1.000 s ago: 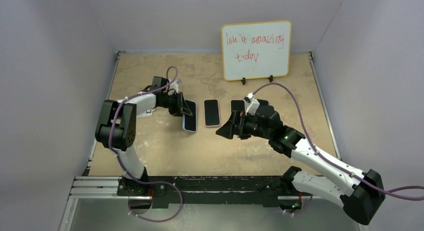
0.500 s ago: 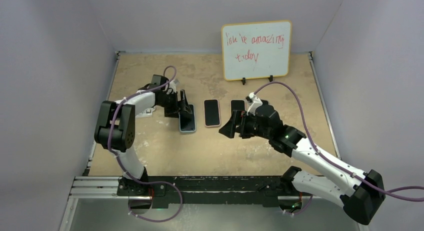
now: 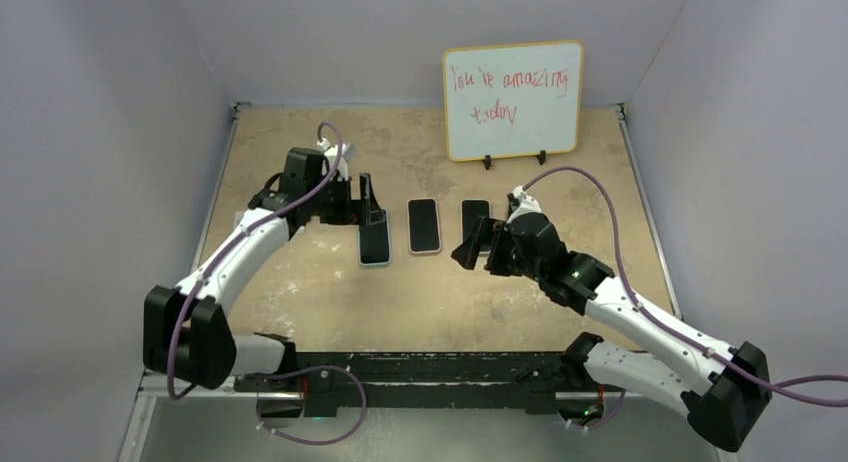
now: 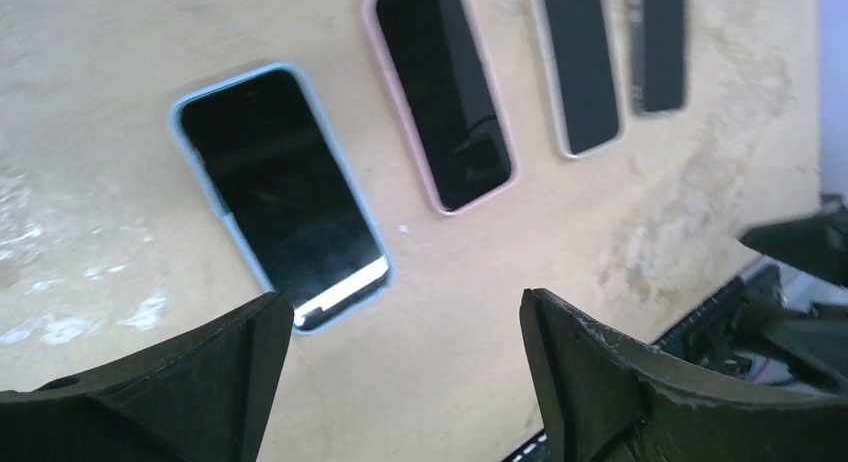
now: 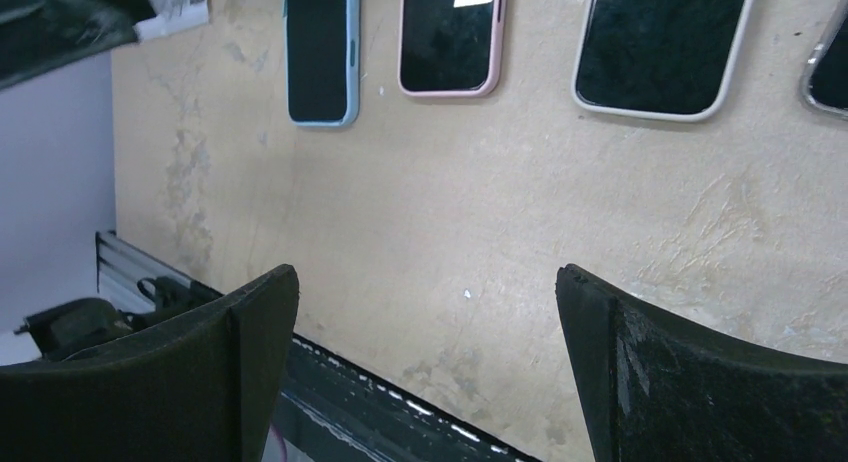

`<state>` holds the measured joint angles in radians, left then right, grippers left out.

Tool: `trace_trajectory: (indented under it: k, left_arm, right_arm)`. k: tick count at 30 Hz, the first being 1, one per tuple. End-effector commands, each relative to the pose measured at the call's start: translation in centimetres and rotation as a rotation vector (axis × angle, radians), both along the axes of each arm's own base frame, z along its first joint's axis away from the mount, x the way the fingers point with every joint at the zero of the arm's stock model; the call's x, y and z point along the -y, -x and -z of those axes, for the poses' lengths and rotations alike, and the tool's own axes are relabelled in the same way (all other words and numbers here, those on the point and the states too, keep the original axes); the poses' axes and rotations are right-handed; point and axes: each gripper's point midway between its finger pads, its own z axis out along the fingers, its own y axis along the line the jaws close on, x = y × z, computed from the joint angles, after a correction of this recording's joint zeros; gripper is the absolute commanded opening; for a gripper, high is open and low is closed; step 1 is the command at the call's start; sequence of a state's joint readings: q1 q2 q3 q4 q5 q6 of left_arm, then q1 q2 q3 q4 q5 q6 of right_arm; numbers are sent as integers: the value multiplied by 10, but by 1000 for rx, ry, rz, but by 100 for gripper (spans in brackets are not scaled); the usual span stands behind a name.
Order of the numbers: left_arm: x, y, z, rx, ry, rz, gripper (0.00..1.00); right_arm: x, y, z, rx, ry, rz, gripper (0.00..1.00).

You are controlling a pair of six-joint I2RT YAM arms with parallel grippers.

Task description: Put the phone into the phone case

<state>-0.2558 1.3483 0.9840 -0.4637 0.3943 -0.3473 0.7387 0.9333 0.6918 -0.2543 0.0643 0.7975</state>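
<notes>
Both the left gripper [image 4: 400, 312] and the right gripper [image 5: 425, 282] stand released and empty; the left hangs well clear above the blue-cased phone [image 4: 280, 197].

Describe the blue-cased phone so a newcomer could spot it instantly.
Start at the whiteboard at the back of the table; a row of phones lies in front of it. The blue-cased phone is leftmost in that row. Only its case is light blue; the pink-cased phone sits beside it.

Bright, even overhead light; soft shadows. Glare streaks the glossy black phone in a light-blue case [image 4: 280, 197] at its 5 o'clock end.
</notes>
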Motion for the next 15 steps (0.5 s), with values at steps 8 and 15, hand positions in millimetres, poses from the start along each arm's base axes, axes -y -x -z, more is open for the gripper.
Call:
trace_trajectory:
  k: [8,15]
  left_arm:
    - [35,44,-127,358,228,141,91]
    - [33,57,-138,402,265,141,94]
  right_arm:
    - [14,-23,-73,115,-63,165,99]
    - [26,-20,-105,198,-96,184,99]
